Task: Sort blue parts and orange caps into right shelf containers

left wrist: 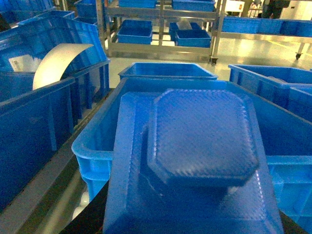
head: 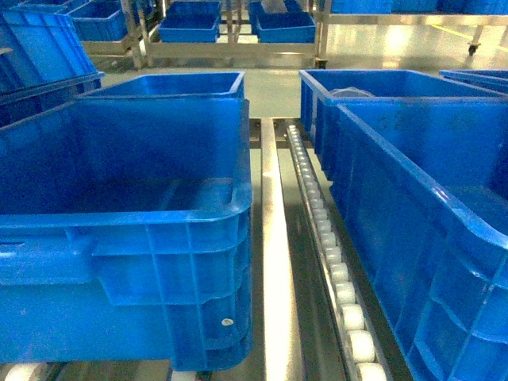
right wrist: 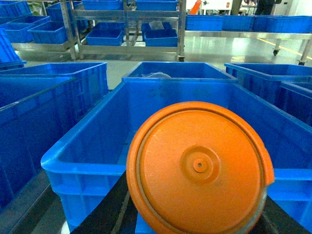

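In the left wrist view a blue part [left wrist: 202, 136], a flat textured piece with a raised octagonal middle, fills the foreground. My left gripper [left wrist: 192, 209] is shut on it and mostly hidden beneath it, over the near end of a blue container [left wrist: 92, 146]. In the right wrist view my right gripper [right wrist: 197, 204] is shut on a round orange cap [right wrist: 200, 168], with black fingers [right wrist: 105, 207] showing at its lower sides, in front of a deep container [right wrist: 83, 163]. The head view shows two containers [head: 159, 218] [head: 413, 159] on the roller shelf [head: 333, 270], and neither gripper.
A steel rail [head: 274, 278] runs between the two near crates. More blue crates stand behind them, one holding a pale object [head: 349, 93]. A crate on the left holds a curved white sheet [left wrist: 58, 61]. Steel racks with blue bins [right wrist: 105, 36] stand across the aisle.
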`<state>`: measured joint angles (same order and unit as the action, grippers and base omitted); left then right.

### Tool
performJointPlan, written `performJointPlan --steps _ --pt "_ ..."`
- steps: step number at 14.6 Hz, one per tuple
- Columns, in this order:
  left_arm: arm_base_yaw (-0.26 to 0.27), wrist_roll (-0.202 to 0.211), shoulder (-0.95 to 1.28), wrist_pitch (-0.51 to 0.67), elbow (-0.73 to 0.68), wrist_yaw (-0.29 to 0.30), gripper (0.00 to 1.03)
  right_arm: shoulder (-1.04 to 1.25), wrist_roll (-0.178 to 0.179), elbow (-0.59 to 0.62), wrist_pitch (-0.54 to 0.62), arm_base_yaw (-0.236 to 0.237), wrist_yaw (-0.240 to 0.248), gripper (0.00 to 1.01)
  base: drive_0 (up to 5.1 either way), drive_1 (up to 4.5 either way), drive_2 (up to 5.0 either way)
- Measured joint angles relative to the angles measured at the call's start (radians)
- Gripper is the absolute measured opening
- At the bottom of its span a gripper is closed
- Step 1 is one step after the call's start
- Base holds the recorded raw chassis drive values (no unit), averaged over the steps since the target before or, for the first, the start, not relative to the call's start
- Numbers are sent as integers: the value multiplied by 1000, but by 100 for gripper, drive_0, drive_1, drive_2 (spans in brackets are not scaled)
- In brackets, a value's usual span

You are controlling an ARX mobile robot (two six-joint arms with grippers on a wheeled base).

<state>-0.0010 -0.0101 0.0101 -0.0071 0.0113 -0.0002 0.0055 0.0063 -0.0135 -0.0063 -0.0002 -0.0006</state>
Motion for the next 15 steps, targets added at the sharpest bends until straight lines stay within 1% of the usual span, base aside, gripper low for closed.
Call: performJointPlan --steps 15 --pt "0 0 0 0 0 0 42 0 0 0 0 0 0 43 0 0 0"
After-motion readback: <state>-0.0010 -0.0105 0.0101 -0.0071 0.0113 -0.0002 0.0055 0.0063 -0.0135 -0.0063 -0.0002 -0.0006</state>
